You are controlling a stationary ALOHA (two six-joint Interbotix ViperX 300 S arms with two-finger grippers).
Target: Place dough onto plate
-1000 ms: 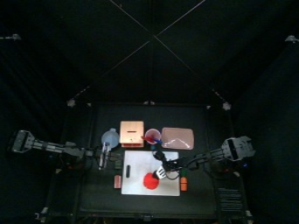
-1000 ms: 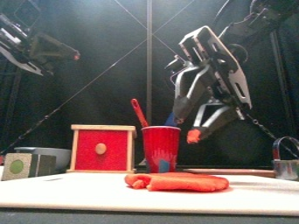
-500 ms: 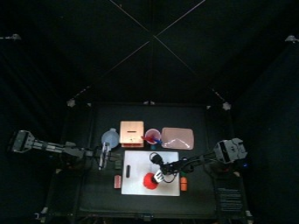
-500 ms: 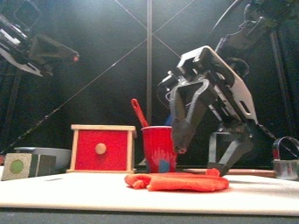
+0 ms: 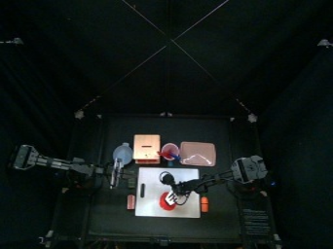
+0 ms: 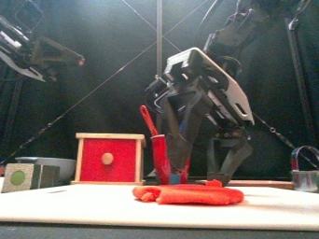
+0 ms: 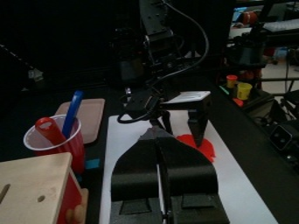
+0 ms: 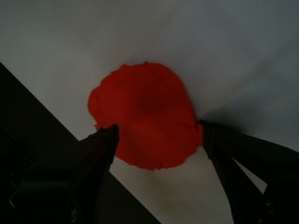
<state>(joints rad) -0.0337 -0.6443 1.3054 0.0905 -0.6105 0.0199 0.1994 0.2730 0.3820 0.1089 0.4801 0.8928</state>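
The dough, a flat round red lump, lies on the white board. My right gripper is open and low over it, one finger on each side of the lump. In the front view the right gripper reaches down to the dough. From above, the dough sits on the board's near half, and the pale pink plate stands apart behind the board. My left gripper rests shut at the table's left, holding nothing.
Behind the white board stand an orange-tan block and a dark red cup with a blue stick in it, left of the plate. In the front view a box with a red front stands at the left.
My right arm has swung left and come down from above the board; its open fingers now straddle the dough. The left arm has not moved.
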